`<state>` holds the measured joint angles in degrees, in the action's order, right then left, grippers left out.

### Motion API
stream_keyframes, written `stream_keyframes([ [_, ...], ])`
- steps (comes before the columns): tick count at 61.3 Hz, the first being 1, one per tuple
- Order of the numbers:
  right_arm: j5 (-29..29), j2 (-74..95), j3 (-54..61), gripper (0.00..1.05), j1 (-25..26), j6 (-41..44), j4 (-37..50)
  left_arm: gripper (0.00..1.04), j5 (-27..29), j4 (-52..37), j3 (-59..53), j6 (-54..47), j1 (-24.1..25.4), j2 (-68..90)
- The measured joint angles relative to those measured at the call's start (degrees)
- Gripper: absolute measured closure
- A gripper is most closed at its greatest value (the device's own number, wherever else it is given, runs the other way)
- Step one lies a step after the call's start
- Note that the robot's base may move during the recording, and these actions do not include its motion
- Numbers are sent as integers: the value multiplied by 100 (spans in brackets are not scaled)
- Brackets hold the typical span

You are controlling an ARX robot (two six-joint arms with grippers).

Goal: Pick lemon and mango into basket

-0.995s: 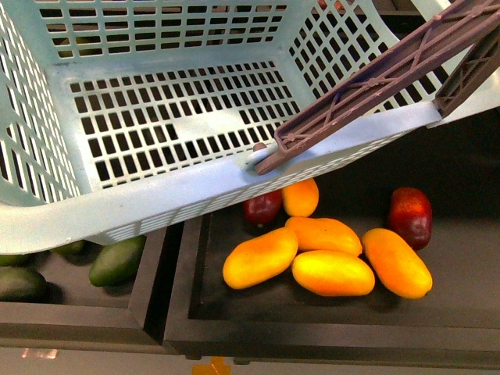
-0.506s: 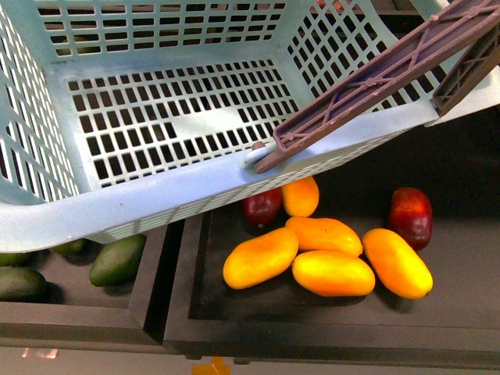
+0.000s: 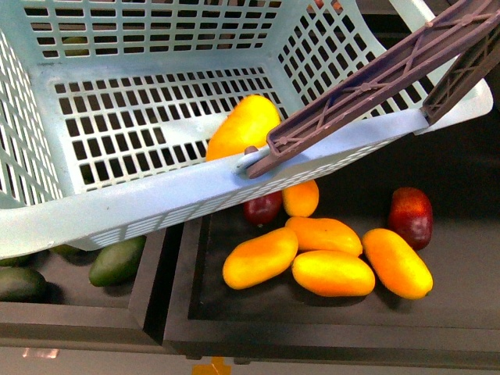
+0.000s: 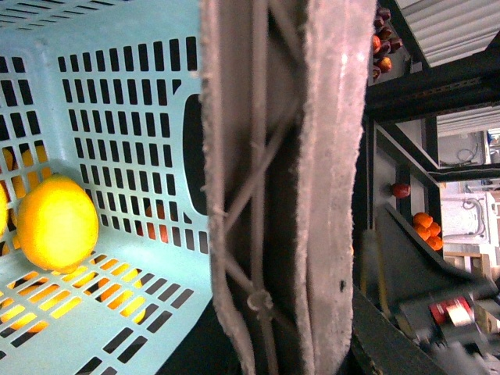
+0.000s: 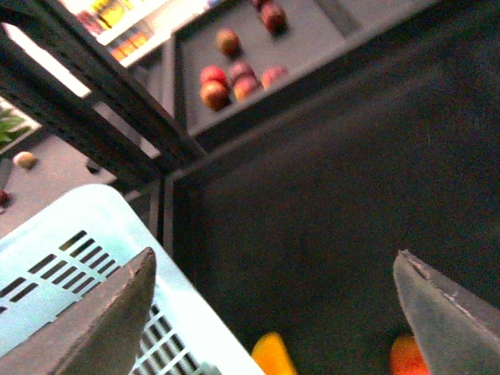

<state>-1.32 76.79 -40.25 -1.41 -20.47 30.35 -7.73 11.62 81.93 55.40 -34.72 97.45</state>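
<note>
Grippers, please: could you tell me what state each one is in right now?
Left gripper: apparently shut on the basket handle.
Right gripper: open, empty.

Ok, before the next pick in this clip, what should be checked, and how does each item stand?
1. Right pincer free: ok, open with nothing between its fingers.
2. Yellow fruit inside the basket: ok, it lies on the slotted floor by the near wall.
3. That fruit being lemon or mango: it is a mango.
4. Mangoes reachable: ok, four lie uncovered in the dark tray.
5. Small yellow-orange fruit clear of the basket: not ok, the rim hides its top in the front view.
6. Left pincer's hold on the handle: cannot tell, the handle fills the left wrist view.
</note>
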Motion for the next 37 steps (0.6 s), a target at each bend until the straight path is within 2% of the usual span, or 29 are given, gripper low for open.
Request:
stream_keyframes([
  [5,42,-538,800,39,160,1034,927,88,2,0,0,13,2,0],
  [10,122,-874,1318,53,153,1547,1207,88,-26,-2,0,-4,-17,0],
  [27,127,-1685,2500,102,149,1950,1381,88,-13,-2,0,-11,-15,0],
  [37,131,-2157,2911,103,149,2009,1325,88,-2,-2,0,-4,-13,0],
])
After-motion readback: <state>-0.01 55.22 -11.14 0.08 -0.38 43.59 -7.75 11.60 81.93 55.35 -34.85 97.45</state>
